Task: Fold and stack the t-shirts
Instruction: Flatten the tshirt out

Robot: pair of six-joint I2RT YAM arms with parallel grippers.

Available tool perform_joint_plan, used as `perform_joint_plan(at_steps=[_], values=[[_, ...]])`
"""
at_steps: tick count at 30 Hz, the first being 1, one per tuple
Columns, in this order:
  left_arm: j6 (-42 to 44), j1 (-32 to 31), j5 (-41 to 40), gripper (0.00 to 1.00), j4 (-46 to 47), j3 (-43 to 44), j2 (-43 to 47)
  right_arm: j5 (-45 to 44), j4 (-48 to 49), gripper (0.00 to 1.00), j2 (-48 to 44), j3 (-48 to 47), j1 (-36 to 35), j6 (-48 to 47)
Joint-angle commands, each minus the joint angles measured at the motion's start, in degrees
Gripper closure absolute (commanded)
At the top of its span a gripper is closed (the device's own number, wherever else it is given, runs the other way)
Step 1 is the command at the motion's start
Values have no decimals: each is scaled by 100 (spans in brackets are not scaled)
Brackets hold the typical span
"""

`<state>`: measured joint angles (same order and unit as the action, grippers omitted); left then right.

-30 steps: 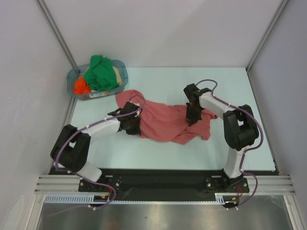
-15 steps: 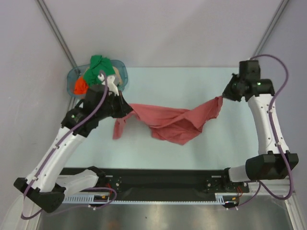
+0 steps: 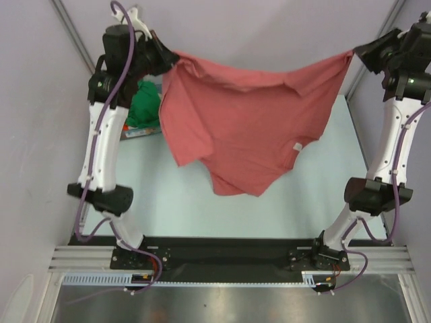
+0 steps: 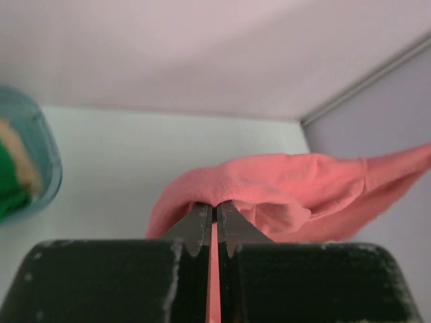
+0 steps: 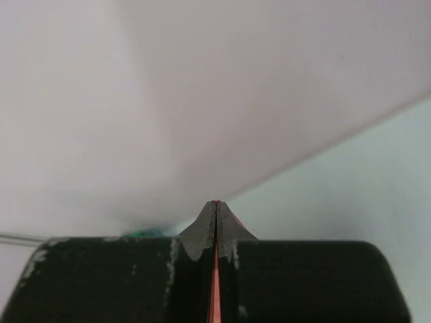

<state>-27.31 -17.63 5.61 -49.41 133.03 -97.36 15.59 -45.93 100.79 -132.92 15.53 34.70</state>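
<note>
Both arms have swung up off the surface (image 3: 323,168) in the past second, and the salmon-red t-shirt (image 3: 249,114) that lay crumpled between them now hangs spread out in the air, stretched from side to side. I have my left hand (image 3: 168,60) clamped on one upper corner and my right hand (image 3: 355,57) clamped on the other; each wrist camera shows its jaws pinched together with a sliver of red cloth between them. A small white tag (image 3: 295,147) faces the overhead camera, and one sleeve droops on the left. Whether the lowest fold touches the surface I cannot tell from above. As I judge it, the job is barely begun: no shirt is folded, no stack exists, and a green shirt (image 3: 145,108) waits in the tub (image 3: 138,132) at the far left, half hidden behind my left arm. This one has yet to be laid flat and folded, with the rest to follow
</note>
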Motion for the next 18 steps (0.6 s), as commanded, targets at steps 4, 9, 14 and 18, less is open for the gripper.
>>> perform_joint_plan(at_steps=[4,9,14,18], values=[[-1425,708,1767,100,2458,928,-785,1077,2350,100,406,-1034,407,1547],[-1787,699,2409,100,2963,-11,-189,1367,2712,100,-348,-500,486,1532],[-1672,699,2533,100,2876,-1093,901,1421,2362,100,-1544,355,688,883],[-1944,699,2577,100,2928,-2077,1807,947,2142,100,-2309,225,706,688]])
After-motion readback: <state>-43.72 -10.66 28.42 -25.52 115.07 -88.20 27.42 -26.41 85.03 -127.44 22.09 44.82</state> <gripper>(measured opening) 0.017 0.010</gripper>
